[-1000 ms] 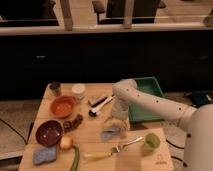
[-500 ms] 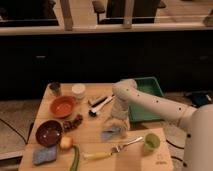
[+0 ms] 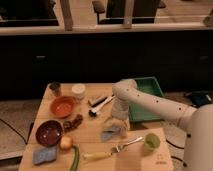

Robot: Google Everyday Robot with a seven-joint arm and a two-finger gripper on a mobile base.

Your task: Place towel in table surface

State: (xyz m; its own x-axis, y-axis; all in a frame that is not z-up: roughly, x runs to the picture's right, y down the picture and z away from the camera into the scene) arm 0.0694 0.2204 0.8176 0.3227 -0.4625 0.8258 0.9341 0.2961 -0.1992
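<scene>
A crumpled grey-blue towel (image 3: 113,131) lies on the wooden table (image 3: 95,127) near its middle, right below my gripper (image 3: 119,118). The white arm (image 3: 150,102) reaches in from the right and bends down over the towel. The gripper hangs just above the towel's upper edge and seems to touch it. The towel's lower part rests on the table surface.
A green tray (image 3: 145,95) stands behind the arm at the right. An orange bowl (image 3: 63,106), a dark red bowl (image 3: 49,132), a blue sponge (image 3: 44,155), a brush (image 3: 100,104), a fork (image 3: 125,145), a green cup (image 3: 151,143), an onion (image 3: 66,143) and two small jars are spread over the table.
</scene>
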